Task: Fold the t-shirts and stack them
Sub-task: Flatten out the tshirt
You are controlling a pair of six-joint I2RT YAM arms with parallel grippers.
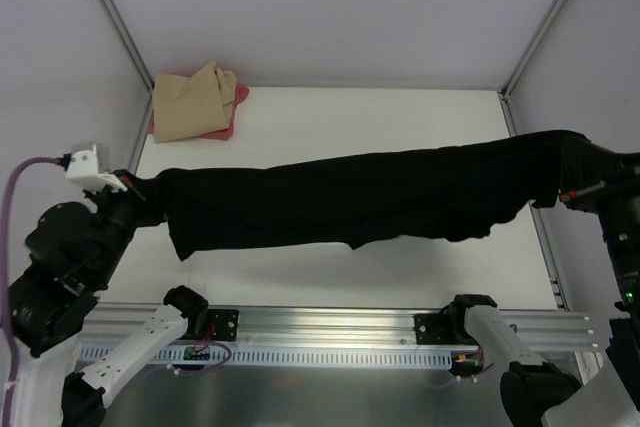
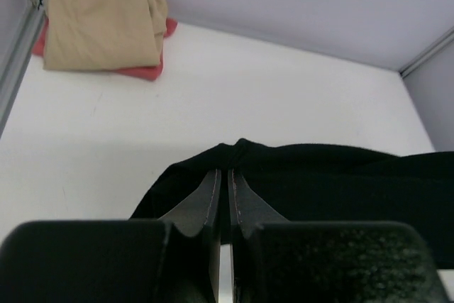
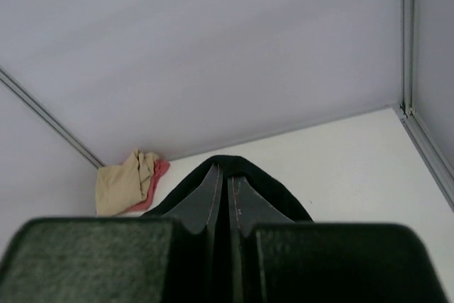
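Pinching the black cloth t-shirt point(image 1: 360, 197) at both ends, left hand point(image 2: 224, 182) and right hand point(image 3: 223, 179) clamped tight, stretched across mid-frame over the white surface point(image 1: 400, 117), could lose an edge and sag crooked if pulled tauter.

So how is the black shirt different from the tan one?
The black shirt is stretched out long over the table; the tan shirt sits folded in the far left corner. The black shirt is pinched at its ends by the left gripper and right gripper; nothing holds the tan shirt, which lies on the pink-red shirt. Both are soft cloth.
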